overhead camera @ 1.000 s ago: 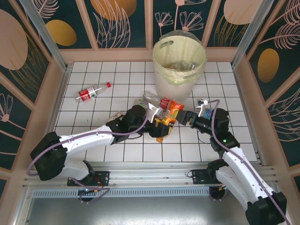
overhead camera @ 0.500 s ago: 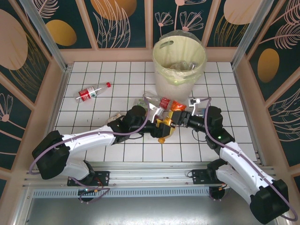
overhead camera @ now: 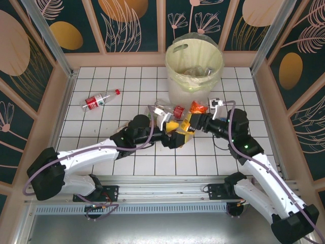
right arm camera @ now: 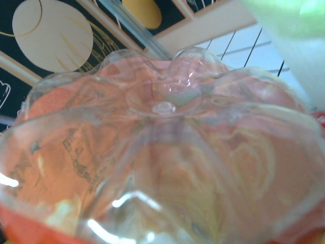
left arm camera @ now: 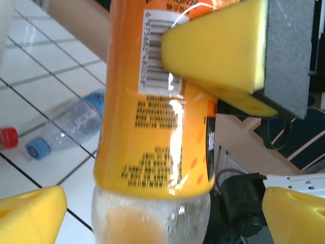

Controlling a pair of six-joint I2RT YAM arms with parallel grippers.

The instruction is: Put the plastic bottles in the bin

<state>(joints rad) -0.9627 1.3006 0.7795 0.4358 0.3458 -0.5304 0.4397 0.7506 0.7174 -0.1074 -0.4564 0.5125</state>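
Right claw (overhead camera: 192, 121): clamped on orange bottle (overhead camera: 196, 108); bin (overhead camera: 177, 87) just beyond. Left claw (overhead camera: 176, 133): spread wide astride it, gaps both sides. Label yellow-orange, base clear, lobed.

From above, I have the bin (overhead camera: 175, 89) at the back of the tiled table (overhead camera: 238, 86), right of centre. Just before it lies a cluster of bottles (overhead camera: 165, 109). Nearer me, the front bottle (overhead camera: 196, 108) sits between the left gripper (overhead camera: 177, 133) on its left and the right gripper (overhead camera: 193, 122) on its right. A lone bottle (overhead camera: 100, 100) lies well apart, far left.
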